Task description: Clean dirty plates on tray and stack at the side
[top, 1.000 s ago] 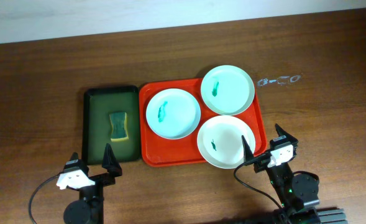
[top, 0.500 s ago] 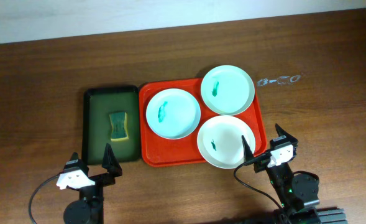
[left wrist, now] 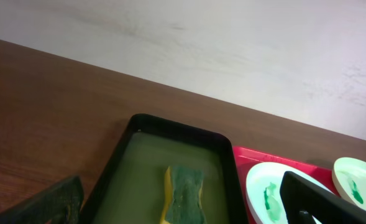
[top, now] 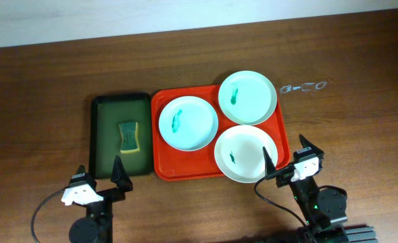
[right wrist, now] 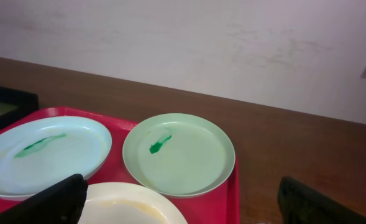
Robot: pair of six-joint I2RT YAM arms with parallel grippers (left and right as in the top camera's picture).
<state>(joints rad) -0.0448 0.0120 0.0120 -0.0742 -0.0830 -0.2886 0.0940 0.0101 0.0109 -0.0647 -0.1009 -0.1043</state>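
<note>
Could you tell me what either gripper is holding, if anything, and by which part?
Nothing is held; the left gripper and right gripper are both open and empty.

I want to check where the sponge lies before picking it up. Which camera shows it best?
The overhead view: the whole sponge shows, lying in the dark green tray. The left wrist view shows it larger but cut off at the bottom edge. The right wrist view misses it.

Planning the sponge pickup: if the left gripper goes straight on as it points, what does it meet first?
Likely the near rim of the dark green tray, then the sponge lying inside it. Height is unclear; if the left gripper rides above the rim, the sponge comes first.
</note>
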